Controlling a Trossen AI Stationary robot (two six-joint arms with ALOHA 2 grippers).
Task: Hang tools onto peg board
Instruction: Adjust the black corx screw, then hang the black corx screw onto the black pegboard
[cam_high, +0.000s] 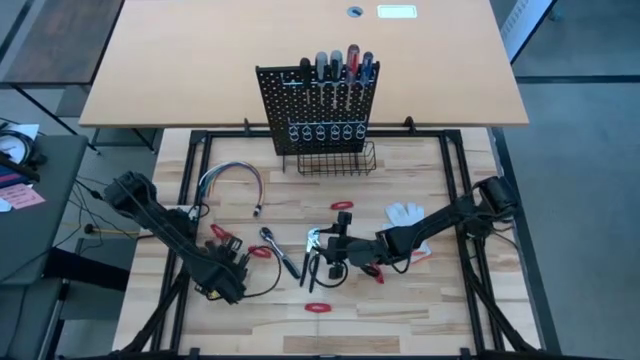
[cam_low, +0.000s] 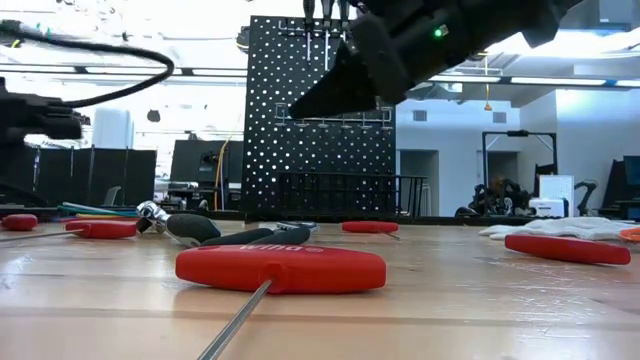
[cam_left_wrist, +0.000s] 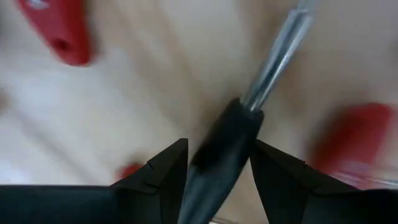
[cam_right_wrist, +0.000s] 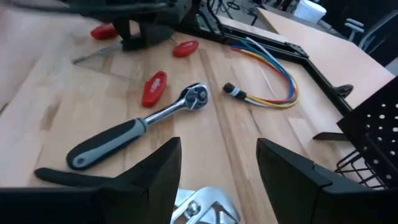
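- Black upright perforated metal peg board (cam_high: 318, 105) at upper centre of the high view, on the far edge of the pale wooden bench (cam_high: 420, 310); several screwdrivers with dark, red and blue handles (cam_high: 338, 68) already hung along its top, a black wire basket (cam_high: 336, 160) at its base.
- Loose tools scattered at lower centre of the high view: grey-and-black-handled silvery ratchet wrench (cam_right_wrist: 134, 127), small red-handled pieces (cam_right_wrist: 154, 88), a red T-shaped handle with thin metal shaft (cam_low: 281, 269) large in the foreground of the low view.
- Left hand (cam_high: 228, 278) at lower left of the high view, low over the bench; fingers (cam_left_wrist: 163, 176) spread on either side of a black-handled screwdriver with silvery shaft (cam_left_wrist: 227, 140), not visibly squeezing it.
- Right hand (cam_high: 335, 245) at centre of the high view, reaching in from the right edge; fingers (cam_right_wrist: 163, 165) held apart, nothing between them, a shiny metal tool (cam_right_wrist: 208, 202) just below.
- Bundle of coloured cables (cam_high: 232, 178) at centre left of the high view, left of the basket.
- White glove (cam_high: 404, 213) right of centre, beside the right arm.
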